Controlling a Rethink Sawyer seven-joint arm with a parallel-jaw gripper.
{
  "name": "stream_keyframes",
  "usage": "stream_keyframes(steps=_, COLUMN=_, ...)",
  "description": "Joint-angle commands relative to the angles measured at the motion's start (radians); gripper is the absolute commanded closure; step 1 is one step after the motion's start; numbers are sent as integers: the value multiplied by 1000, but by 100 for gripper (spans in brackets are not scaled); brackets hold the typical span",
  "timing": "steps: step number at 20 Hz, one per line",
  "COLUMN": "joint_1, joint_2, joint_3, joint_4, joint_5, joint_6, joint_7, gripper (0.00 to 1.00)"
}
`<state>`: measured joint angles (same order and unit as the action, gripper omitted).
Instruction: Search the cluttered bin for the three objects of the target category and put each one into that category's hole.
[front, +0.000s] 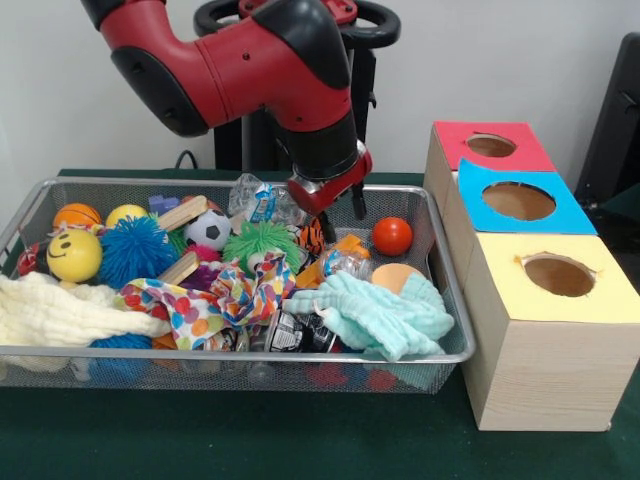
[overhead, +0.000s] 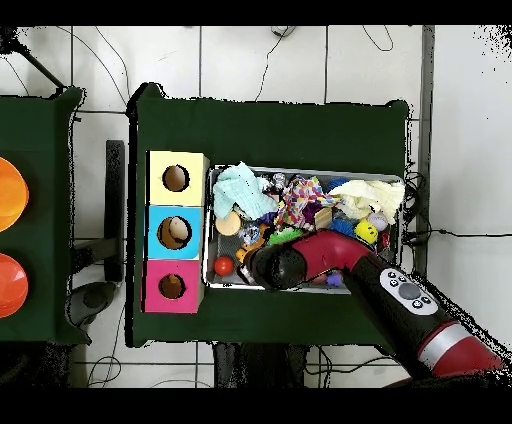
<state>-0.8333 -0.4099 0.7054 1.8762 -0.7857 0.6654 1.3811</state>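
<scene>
Inside the wire bin (front: 445, 300), the gripper (front: 340, 214) hangs over the clutter with its dark fingers parted and nothing between them.

Just beside it sits the red ball (front: 392, 236), round and so with no long axis or heading, resting on the bin floor toward the row of boxes. Below the gripper lie an orange toy piece and some clear plastic. The red-topped box (front: 490, 146), blue-topped box (front: 520, 200) and yellow-topped box (front: 556, 280) stand outside the bin.

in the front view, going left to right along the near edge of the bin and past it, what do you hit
cream cloth → spotted colourful cloth → black can → mint green cloth → yellow-topped box
</scene>
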Motion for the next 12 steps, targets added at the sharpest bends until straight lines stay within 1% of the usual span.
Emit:
stream_keyframes(steps=1, joint_1=-50, joint_2=16, joint_3=3, joint_4=-112, joint_5=-90, joint_6=7, joint_7=-228, gripper=0)
stream_keyframes(steps=5, joint_1=-64, joint_2=16, joint_3=15, joint_4=-104, joint_5=-88, joint_6=14, joint_7=-243, gripper=0)
stream_keyframes(steps=12, joint_1=-54, joint_2=21, joint_3=15, joint_4=-119, joint_5=-94, joint_6=20, joint_7=-234, gripper=0)
